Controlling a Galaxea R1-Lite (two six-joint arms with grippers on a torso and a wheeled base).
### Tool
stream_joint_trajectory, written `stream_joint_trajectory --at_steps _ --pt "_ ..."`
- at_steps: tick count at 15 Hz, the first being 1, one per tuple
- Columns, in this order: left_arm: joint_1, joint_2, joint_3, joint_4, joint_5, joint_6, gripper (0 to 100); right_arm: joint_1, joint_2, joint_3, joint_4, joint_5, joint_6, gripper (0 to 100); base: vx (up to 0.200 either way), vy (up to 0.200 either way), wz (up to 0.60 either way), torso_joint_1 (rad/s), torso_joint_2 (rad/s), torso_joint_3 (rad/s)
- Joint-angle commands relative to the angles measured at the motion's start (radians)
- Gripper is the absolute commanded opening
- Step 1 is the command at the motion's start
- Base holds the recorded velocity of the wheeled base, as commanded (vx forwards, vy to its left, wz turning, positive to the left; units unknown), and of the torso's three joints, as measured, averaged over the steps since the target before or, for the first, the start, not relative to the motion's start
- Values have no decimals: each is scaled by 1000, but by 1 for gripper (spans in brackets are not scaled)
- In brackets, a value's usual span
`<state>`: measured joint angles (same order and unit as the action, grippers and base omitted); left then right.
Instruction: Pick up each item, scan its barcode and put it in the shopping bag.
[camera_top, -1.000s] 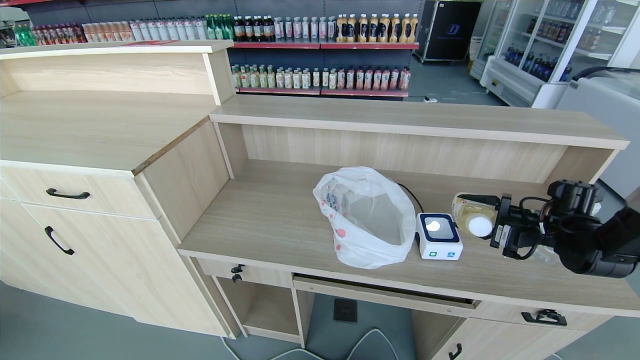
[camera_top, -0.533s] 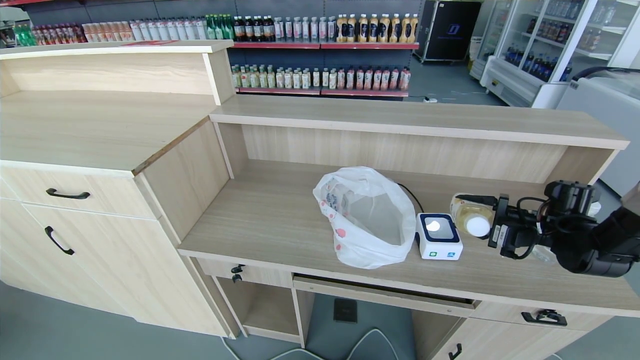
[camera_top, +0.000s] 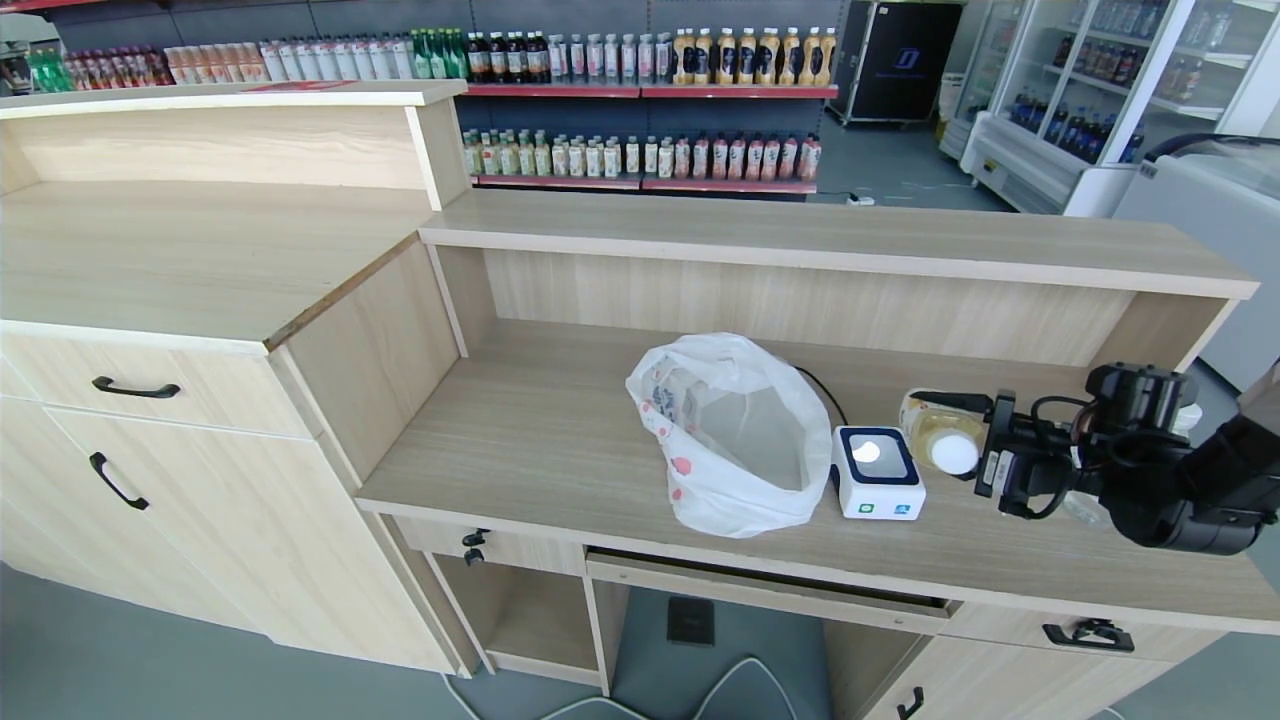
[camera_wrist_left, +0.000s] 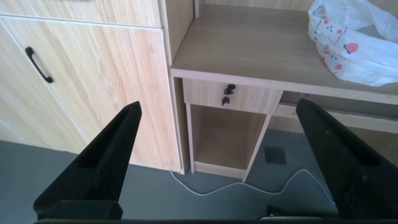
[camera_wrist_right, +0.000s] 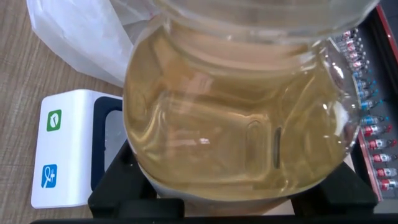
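A clear bottle (camera_top: 938, 434) of yellow drink with a white cap lies sideways in my right gripper (camera_top: 962, 432), which is shut on it just right of the white barcode scanner (camera_top: 876, 472). In the right wrist view the bottle (camera_wrist_right: 239, 118) is very close, with the scanner (camera_wrist_right: 71, 149) and a corner of the shopping bag (camera_wrist_right: 81, 37) beyond it. The white shopping bag (camera_top: 735, 430) stands open on the counter left of the scanner, with a package inside. My left gripper (camera_wrist_left: 217, 158) is held open higher than the counter top, with the bag (camera_wrist_left: 354, 40) in the far corner.
The wooden counter (camera_top: 560, 430) has a raised back ledge (camera_top: 830, 240) and a taller cabinet (camera_top: 180, 250) to the left. A black cable runs behind the bag. Shelves of bottles (camera_top: 640, 100) and fridges (camera_top: 1090, 90) stand in the room behind.
My right gripper has held the bottle nearly still, beside the scanner. The bag and scanner have not moved.
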<state>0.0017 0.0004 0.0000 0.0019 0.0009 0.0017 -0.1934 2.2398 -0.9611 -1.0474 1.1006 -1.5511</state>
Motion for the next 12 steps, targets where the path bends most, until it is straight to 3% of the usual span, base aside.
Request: stream_joint_trajectory --at_steps 1,8,12 --pt "0 0 0 1 -1 0 100 -1 0 -1 0 1 0 0 0 0 0 0 0 0" --pt "0 0 0 1 1 0 100 -18 -45 -5 24 1 11 0 0 0 0 0 0 0" --pt "0 0 0 0 1 0 100 -118 -335 -4 363 4 152 0 0 0 0 0 0 0"
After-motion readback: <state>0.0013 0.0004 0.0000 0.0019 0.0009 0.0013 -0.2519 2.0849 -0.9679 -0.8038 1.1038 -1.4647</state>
